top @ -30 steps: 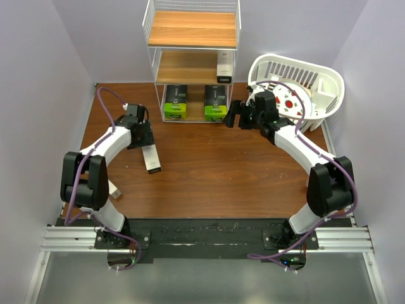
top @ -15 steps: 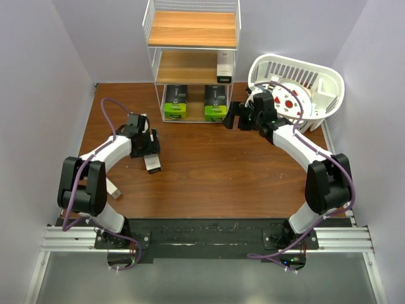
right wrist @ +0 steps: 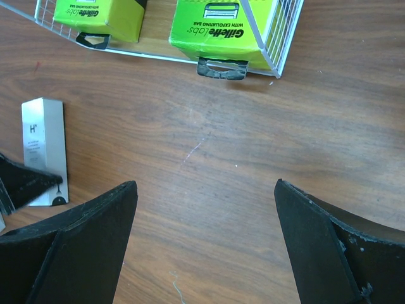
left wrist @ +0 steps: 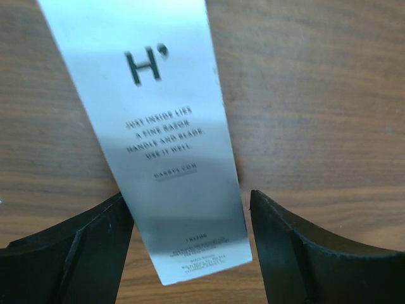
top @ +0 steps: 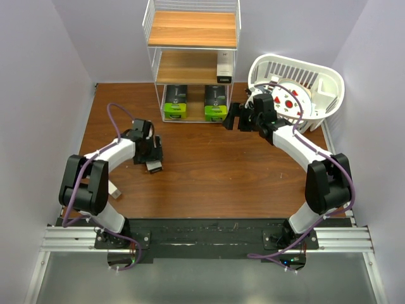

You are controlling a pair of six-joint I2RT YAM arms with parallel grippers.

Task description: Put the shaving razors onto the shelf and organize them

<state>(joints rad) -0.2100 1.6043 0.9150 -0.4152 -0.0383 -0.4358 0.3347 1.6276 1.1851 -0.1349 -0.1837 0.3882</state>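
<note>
A slim white razor carton (left wrist: 168,139) lies flat on the table between the open jaws of my left gripper (left wrist: 186,196). The left jaw touches its edge and the right jaw stands a little apart. In the top view the left gripper (top: 152,158) covers most of this carton (top: 154,168). The shelf (top: 193,47) holds two black and green packs (top: 174,102) (top: 215,102) on its bottom tier and a white carton (top: 224,68) on the middle tier. My right gripper (top: 231,117) is open and empty in front of the shelf. Another carton (top: 114,189) lies by the left arm.
A white slatted basket (top: 329,82) stands at the back right and holds a round white item with red dots. The right wrist view shows the green pack ends (right wrist: 218,28) behind the wire shelf edge and bare wood under the right gripper (right wrist: 205,183).
My left gripper has moved toward the near right and come down over the white carton, now straddling it. The right arm has not moved.
</note>
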